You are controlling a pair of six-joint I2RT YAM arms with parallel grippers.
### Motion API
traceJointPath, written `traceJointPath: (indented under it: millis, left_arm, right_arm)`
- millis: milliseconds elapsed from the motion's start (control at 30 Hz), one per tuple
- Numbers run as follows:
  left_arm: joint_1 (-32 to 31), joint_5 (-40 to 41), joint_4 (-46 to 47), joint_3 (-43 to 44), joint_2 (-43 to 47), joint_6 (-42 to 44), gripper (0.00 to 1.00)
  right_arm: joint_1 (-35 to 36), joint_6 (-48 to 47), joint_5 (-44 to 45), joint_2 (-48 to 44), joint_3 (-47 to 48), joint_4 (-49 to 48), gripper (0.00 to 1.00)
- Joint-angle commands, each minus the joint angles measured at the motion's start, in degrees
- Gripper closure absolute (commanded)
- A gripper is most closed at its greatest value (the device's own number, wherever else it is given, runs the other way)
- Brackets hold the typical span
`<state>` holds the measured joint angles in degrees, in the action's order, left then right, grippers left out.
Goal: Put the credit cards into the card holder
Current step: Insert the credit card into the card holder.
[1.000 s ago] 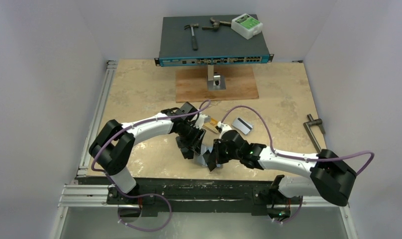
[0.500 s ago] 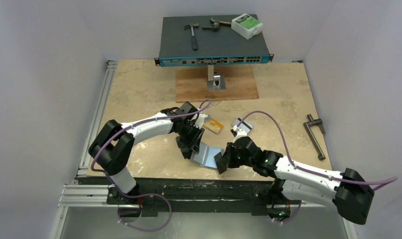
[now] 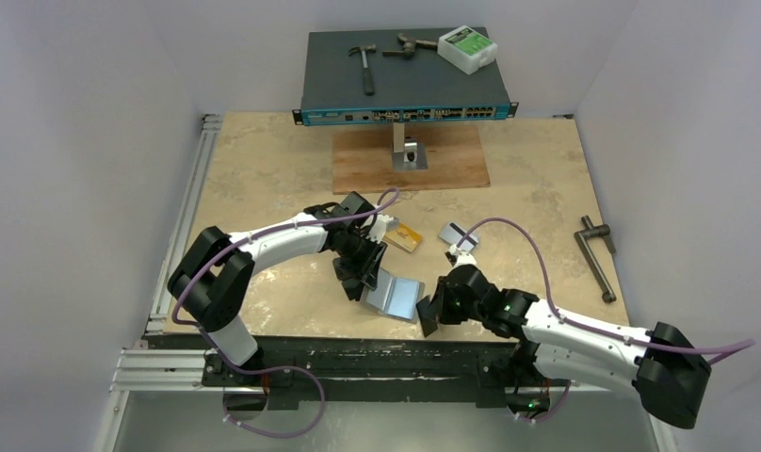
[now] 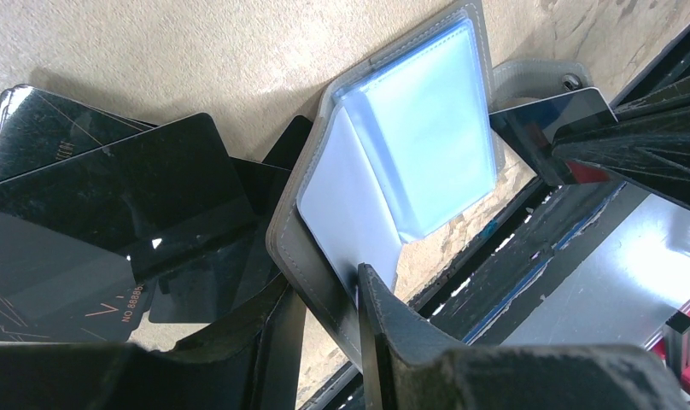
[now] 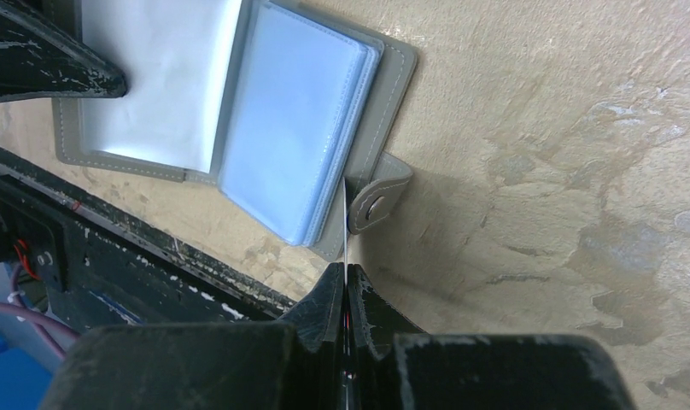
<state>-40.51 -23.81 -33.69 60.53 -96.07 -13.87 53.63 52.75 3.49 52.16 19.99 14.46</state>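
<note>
1. Beige mottled desk (image 3: 264, 188) fills the cell between pale walls. A network switch (image 3: 405, 94) with a hammer (image 3: 366, 66) on top is raised at the far edge.
2. Near the front edge the card holder (image 3: 398, 296) is laid open, grey cover down. Its bluish clear sleeves (image 5: 295, 120) face up and its snap tab (image 5: 376, 202) sticks out to one side.
3. The left end effector (image 4: 324, 295) is part open astride the edge of the holder's grey cover, so the holder is not pinned.
4. The right end effector (image 5: 346, 278) is clamped shut on a credit card (image 4: 551, 120), seen edge-on in the right wrist view. The card's leading edge is just beside the snap tab and the sleeve stack.
5. Two more cards are seen on the desk beyond the holder, apart from each other: an orange card (image 3: 404, 238) and a silver card with a dark stripe (image 3: 457, 234).
6. The cards are judged light, stiff and slick. Lying flat they offer little to grip, so an edge or corner would have to be lifted first. A pinch across the short end is favoured, so that most of the length is free to enter a sleeve.
7. The sleeves are judged soft and floppy, with tight mouths. The holder is best held by its stiffer cover, since a skewed card could buckle a sleeve or push the light holder along.
</note>
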Motion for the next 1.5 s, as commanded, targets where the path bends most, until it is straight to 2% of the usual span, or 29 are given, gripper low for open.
traceJointPath:
  millis: [0, 333, 800, 1200, 1467]
  left_arm:
    - [0.16, -0.34, 1.31, 1.95, 2.27, 1.12, 0.72]
    - [-0.09, -0.35, 1.11, 2.22, 2.36, 1.48, 0.72]
    - [-0.36, -0.69, 1.09, 2.45, 2.64, 1.47, 0.73]
    - [-0.65, -0.88, 1.17, 2.31, 3.07, 1.56, 0.74]
    - [-0.88, -0.95, 1.22, 2.4, 3.05, 1.48, 0.74]
  right_arm:
    - [-0.12, 0.42, 0.11, 1.29, 0.42, -2.31, 1.0]
    - [-0.28, 0.08, 1.65, -4.75, 1.82, 1.65, 1.0]
    - [-0.32, -1.22, -1.5, 1.23, 1.58, -5.17, 1.0]
    - [-0.34, -1.42, 0.38, -3.47, 3.04, -0.13, 1.0]
    - [-0.32, -1.99, -1.36, 0.26, 2.85, -3.49, 1.0]
